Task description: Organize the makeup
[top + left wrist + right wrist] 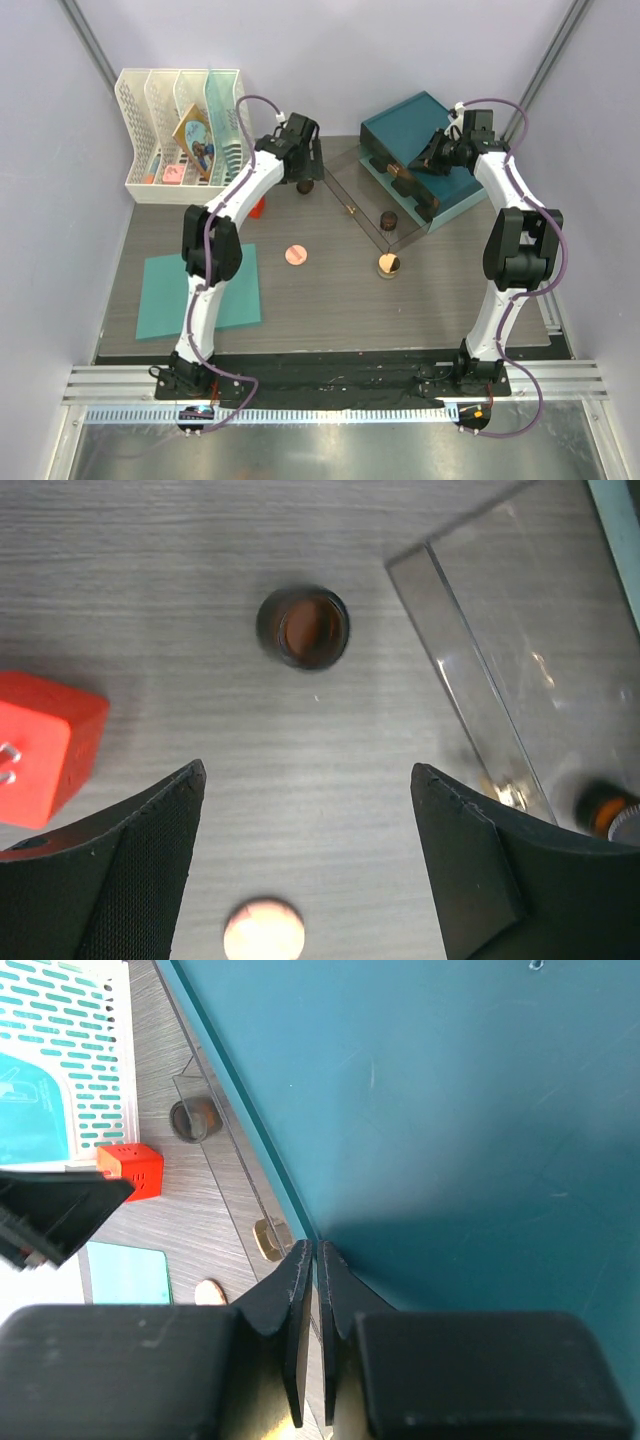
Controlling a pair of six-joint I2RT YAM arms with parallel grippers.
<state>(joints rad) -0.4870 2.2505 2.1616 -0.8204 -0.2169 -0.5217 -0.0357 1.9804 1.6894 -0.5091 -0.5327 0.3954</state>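
My left gripper (304, 163) hangs open over the table with nothing between its fingers. A dark brown round jar (303, 628) stands just beyond its fingertips (190, 780) and apart from them. The pink round compact (295, 254) lies nearer the table's middle. Another dark brown jar (388, 220) and the gold-lidded jar (388, 264) stand by the clear panel (352, 195) of the teal case (425, 125). My right gripper (313, 1248) is shut on the edge of that teal case (450, 1110).
A white rack (180, 135) with a picture card stands at the back left. A red block (258, 207) sits beside my left arm. The flat teal mat (200, 290) lies front left. The clear panel (500, 650) slants close to my left gripper's right finger.
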